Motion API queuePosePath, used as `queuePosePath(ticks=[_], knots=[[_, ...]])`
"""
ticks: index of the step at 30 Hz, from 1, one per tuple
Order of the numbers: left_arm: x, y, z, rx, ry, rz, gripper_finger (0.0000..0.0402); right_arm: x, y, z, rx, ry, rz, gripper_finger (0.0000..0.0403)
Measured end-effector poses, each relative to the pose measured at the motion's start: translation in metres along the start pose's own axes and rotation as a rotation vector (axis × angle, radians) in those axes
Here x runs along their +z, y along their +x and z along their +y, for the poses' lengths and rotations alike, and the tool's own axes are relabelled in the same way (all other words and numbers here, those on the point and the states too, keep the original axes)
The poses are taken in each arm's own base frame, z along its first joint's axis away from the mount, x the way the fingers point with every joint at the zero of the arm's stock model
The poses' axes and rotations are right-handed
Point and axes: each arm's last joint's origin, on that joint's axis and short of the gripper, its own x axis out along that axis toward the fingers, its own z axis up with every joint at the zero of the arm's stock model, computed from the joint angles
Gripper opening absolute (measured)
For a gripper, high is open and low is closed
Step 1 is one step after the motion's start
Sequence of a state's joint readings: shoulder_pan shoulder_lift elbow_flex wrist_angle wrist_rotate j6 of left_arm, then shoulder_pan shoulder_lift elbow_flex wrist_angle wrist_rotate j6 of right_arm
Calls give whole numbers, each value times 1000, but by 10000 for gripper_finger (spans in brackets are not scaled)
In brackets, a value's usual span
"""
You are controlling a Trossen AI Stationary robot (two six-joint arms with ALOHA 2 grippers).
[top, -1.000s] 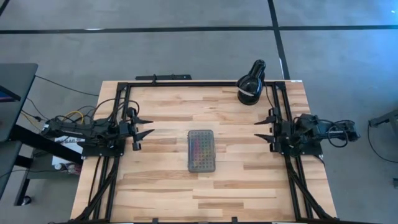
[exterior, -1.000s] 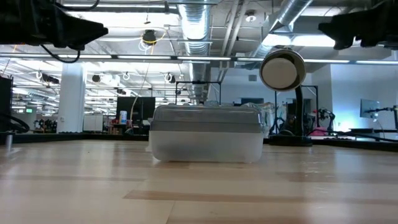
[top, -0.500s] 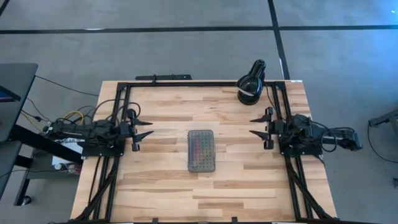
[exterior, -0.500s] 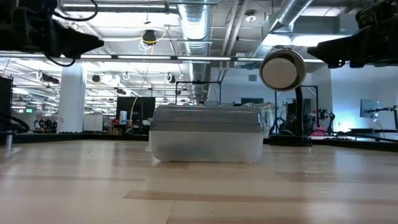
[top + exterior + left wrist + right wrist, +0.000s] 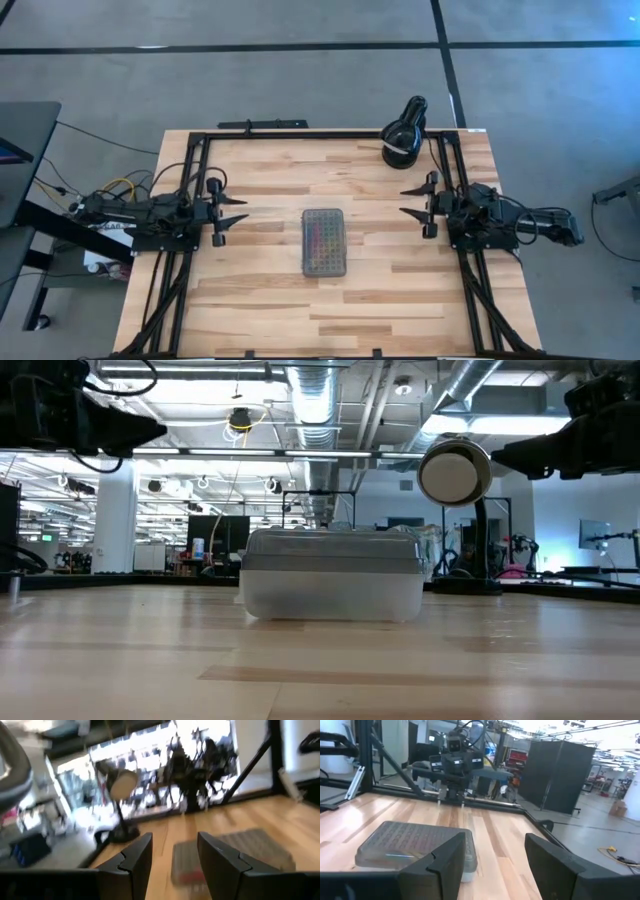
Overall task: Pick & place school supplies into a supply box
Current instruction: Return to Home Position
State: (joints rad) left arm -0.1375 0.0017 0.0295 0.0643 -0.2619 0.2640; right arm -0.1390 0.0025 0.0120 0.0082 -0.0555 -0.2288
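Observation:
The supply box stands in the middle of the table with its dotted grey lid shut, resting on its base. Coloured school supplies show through the lid as faint streaks. My left gripper hovers open at the table's left side, pointing level toward the box, well short of it. My right gripper hovers open at the right side, also level and aimed across the table, with the box ahead and off to one side. Neither gripper has anything between its fingers.
A black round lamp stands at the far right corner, close behind my right arm. A black frame runs along the table's left, far and right edges. Bare wood lies around the box on all sides.
My right gripper has sunk and swung a little toward the table's far edge, staying open and level. The supply box has not moved.

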Motion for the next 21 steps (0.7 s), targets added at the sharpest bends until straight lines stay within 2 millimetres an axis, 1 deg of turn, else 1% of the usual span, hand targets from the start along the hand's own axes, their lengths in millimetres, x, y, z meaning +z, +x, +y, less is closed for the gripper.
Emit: queuePosePath(ticks=[2,10,14,21], knots=[[-1,1,-1,-10,20,-41,151,0,0,0,2,-3,-1,200],[-1,1,-1,-13,30,-40,151,1,0,1,48,-4,-20,200],[-6,1,-2,-30,35,7,151,1,0,1,48,-2,-20,200],[-7,2,-2,-30,-1,20,151,0,0,1,22,40,-8,200]])
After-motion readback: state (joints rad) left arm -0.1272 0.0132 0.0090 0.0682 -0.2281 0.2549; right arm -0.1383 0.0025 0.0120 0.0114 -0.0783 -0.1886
